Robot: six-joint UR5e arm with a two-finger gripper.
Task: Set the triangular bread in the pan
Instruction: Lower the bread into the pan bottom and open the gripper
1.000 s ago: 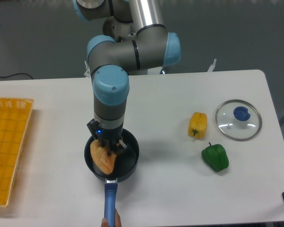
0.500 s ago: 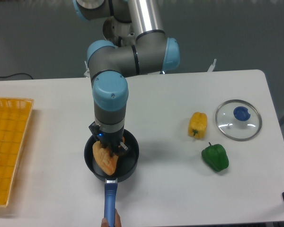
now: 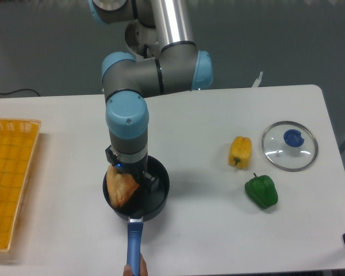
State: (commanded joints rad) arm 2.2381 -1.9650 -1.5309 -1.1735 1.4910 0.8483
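Over the small round dark grey saucepan (image 3: 155,192) near the table's front edge, my gripper (image 3: 128,177) points straight down, its wrist hiding the fingers, so I cannot tell whether my jaws grip or stand apart. The golden-brown, flaky triangular bread (image 3: 120,187) sits directly below me on the pan's left side, tilted, its left edge at the rim. The pan's straight blue handle (image 3: 133,244) runs toward the front edge. Off to my side lie a yellow bell pepper (image 3: 240,151), a green bell pepper (image 3: 261,191) and a round glass lid with a blue knob (image 3: 289,145), all apart on the white table (image 3: 218,230). A yellow mesh tray (image 3: 8,172) rests at the opposite end.
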